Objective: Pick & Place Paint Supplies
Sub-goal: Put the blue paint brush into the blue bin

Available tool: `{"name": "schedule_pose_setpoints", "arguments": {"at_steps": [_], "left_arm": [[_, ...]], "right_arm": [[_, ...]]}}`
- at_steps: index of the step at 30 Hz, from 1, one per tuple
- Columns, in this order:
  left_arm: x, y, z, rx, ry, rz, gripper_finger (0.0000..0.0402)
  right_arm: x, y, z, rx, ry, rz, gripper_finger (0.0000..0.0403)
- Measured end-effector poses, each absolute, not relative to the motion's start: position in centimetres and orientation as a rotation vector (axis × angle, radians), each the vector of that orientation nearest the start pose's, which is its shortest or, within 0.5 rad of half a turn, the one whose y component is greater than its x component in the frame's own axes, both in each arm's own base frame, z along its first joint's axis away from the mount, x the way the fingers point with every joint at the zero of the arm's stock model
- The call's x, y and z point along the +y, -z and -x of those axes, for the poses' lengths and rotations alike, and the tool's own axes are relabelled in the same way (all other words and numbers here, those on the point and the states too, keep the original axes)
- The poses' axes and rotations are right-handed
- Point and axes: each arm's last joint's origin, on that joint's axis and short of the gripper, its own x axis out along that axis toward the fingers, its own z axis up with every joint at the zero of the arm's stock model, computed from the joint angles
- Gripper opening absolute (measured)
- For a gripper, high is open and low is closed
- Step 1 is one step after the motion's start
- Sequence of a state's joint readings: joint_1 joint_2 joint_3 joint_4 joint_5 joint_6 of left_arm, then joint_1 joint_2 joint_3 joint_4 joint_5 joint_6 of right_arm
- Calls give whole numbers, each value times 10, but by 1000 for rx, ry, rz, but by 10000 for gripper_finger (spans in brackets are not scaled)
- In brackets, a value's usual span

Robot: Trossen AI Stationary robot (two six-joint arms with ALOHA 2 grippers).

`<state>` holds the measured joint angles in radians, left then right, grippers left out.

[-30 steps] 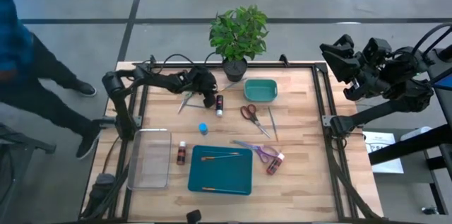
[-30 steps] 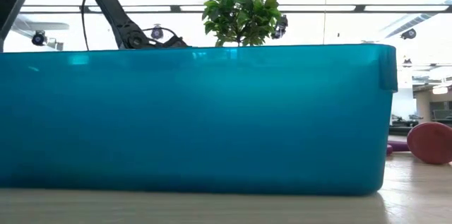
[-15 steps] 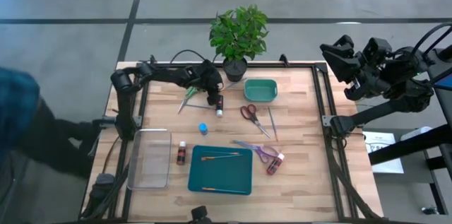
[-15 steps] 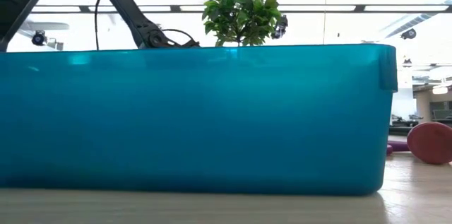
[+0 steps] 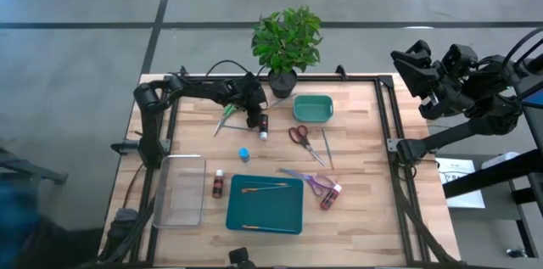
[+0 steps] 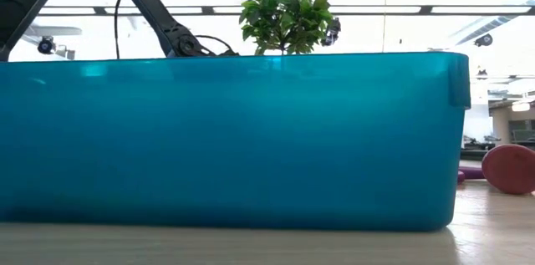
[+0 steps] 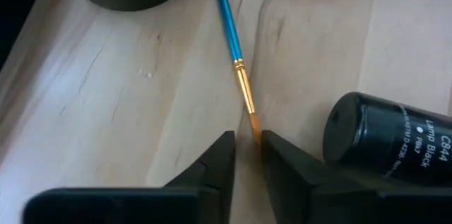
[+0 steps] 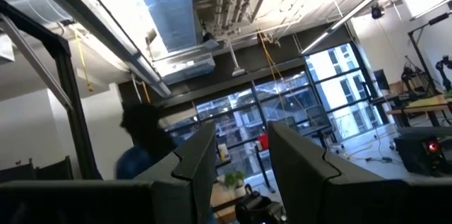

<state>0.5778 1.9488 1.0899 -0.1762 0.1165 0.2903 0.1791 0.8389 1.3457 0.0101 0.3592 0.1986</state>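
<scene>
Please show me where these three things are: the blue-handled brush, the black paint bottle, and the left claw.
blue-handled brush (image 7: 227,22), left wrist view, on the blue handle.
black paint bottle (image 7: 385,146), left wrist view, on the black body near its label.
left claw (image 7: 248,155), left wrist view, in the narrow gap between the two fingertips, at the brush tip.

brush (image 7: 236,54) just beside bottle (image 7: 385,138) | tray (image 5: 265,204) holds two brushes (table's front) | plant (image 5: 286,40) behind

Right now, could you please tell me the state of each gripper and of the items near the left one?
blue-handled brush: lying flat on the table
black paint bottle: lying on its side
left gripper: narrowly open, straddling the blue-handled brush's tip
right gripper: open, empty, raised beyond the table's right edge
</scene>
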Motion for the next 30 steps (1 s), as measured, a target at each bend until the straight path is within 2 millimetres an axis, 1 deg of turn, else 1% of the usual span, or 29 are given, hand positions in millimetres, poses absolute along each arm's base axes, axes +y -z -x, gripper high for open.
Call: {"name": "schedule_pose_setpoints", "arguments": {"at_steps": [4, 10, 19, 23, 30], "left_arm": [[201, -120, -314, 1021, -259, 72, 38], [202, -120, -314, 1014, -260, 72, 6], [204, -119, -310, 1028, -269, 117, 2], [202, -122, -308, 1037, -265, 137, 1], [199, -146, -305, 982, -272, 130, 1]], "right_arm": [[10, -518, -110, -517, 126, -332, 128], [10, -518, -111, -511, 127, -331, 128], [10, -518, -111, -512, 126, -334, 128], [10, -518, -111, -512, 126, -334, 128], [10, -518, -109, -514, 104, -325, 128]]}}
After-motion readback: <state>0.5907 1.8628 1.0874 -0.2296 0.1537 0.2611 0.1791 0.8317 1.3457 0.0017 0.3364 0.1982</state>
